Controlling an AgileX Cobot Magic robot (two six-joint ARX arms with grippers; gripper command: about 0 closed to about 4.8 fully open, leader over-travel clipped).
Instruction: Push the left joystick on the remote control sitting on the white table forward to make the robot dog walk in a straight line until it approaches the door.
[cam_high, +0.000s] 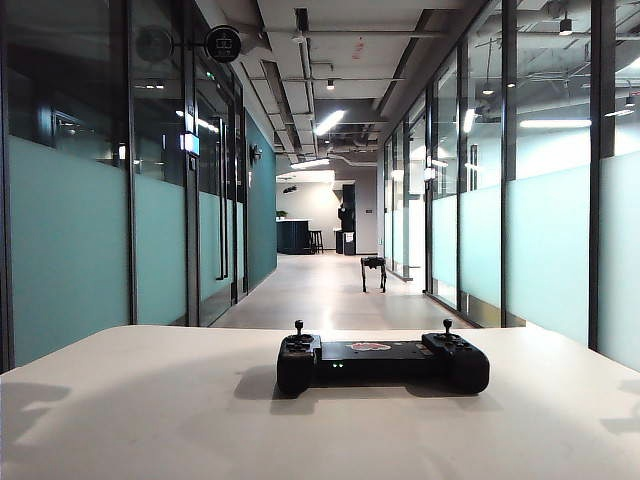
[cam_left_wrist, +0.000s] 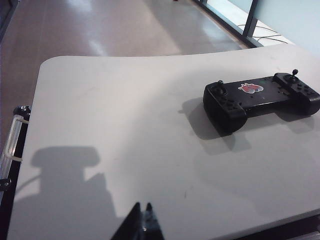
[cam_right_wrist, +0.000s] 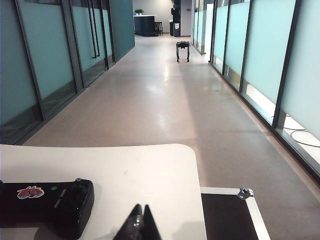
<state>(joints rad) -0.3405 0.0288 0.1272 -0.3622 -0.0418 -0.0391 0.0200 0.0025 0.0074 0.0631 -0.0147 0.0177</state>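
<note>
The black remote control (cam_high: 382, 362) lies on the white table (cam_high: 150, 410), with nothing touching it. Its left joystick (cam_high: 298, 328) stands upright, as does the twin stick (cam_high: 447, 326). In the left wrist view the remote control (cam_left_wrist: 260, 97) and left joystick (cam_left_wrist: 219, 85) lie well ahead of my left gripper (cam_left_wrist: 142, 206), which is shut and empty. My right gripper (cam_right_wrist: 141, 207) is shut too, held high above the table. Far down the corridor the robot dog (cam_high: 373, 268) (cam_right_wrist: 183, 49) stands near the right glass wall. I cannot tell which door is meant.
Frosted glass walls and doors (cam_high: 70, 240) line both sides of the long corridor. A black case with metal corners (cam_right_wrist: 227, 215) sits beside the table's right edge. A metal-edged frame (cam_left_wrist: 12, 145) borders the table's left side.
</note>
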